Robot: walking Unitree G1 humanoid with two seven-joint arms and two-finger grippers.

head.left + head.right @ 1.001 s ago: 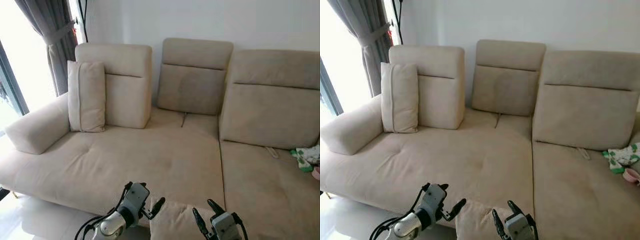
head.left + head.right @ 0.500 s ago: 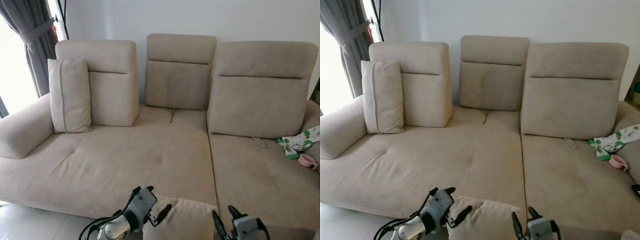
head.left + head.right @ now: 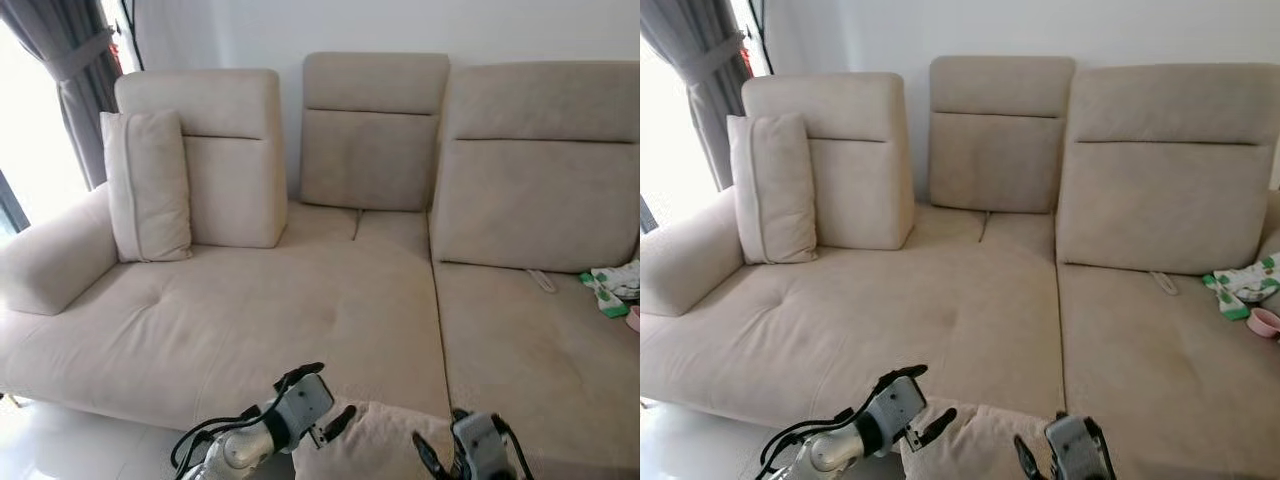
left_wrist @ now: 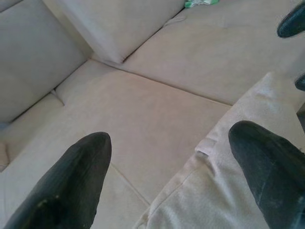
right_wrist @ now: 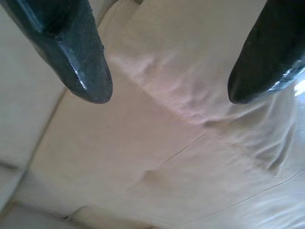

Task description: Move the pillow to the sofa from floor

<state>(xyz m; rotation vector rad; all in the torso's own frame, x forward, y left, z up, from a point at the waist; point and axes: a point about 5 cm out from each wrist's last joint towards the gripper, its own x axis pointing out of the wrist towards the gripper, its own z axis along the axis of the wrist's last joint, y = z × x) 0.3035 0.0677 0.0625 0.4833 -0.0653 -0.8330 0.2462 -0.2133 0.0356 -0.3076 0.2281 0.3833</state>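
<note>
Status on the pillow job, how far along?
Done: pillow is off the floor, let go between the left gripper and right gripper, both open. In hand: nothing, it rests on the front edge of the sofa. Left: draw the arms back.

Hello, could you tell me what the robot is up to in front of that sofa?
The robot stands facing a beige sofa and has its two open grippers beside a beige pillow lying on the sofa's front edge. The left gripper is at the pillow's left side and the right gripper at its right side, both with fingers spread. Another pillow leans upright against the backrest near the left armrest, and a green and white cloth lies on the right seat.
</note>
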